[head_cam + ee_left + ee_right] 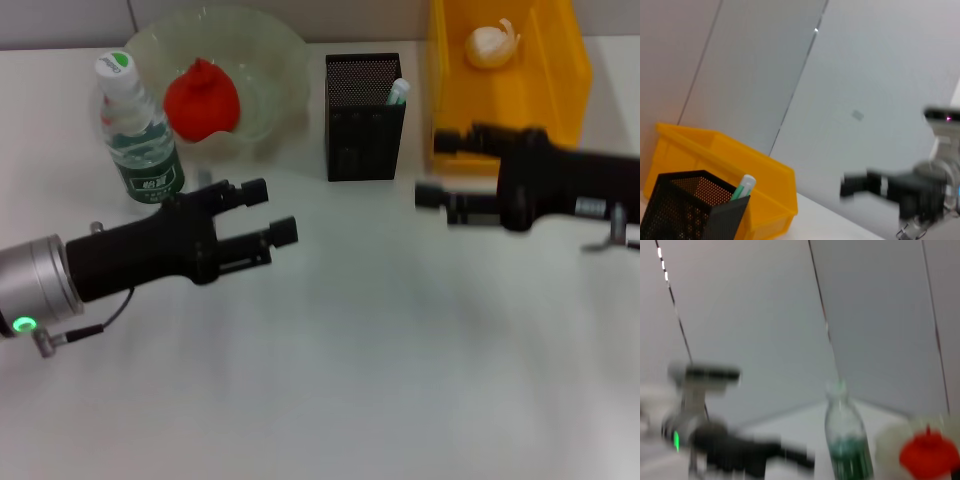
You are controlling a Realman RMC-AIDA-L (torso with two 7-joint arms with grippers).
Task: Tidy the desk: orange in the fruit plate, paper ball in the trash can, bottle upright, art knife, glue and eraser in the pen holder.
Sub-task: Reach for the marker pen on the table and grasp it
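Note:
The orange (200, 98) lies in the pale green fruit plate (275, 55). Left of the plate the bottle (140, 135) stands upright. The paper ball (490, 45) rests inside the yellow trash can (560, 75). A green and white tube (398, 92), which looks like the glue, pokes out of the black mesh pen holder (365, 125). What looks like the art knife is mostly hidden behind my left gripper, and the eraser is out of view. My left gripper (270, 210) hovers open and empty in front of the bottle. My right gripper (438, 168) is open and empty in front of the trash can, right of the pen holder.
The left wrist view shows the pen holder (685, 205), the trash can (750, 170) behind it and the right gripper (850, 185) farther off. The right wrist view shows the bottle (842, 440), the orange (929, 455) and the left arm (735, 455).

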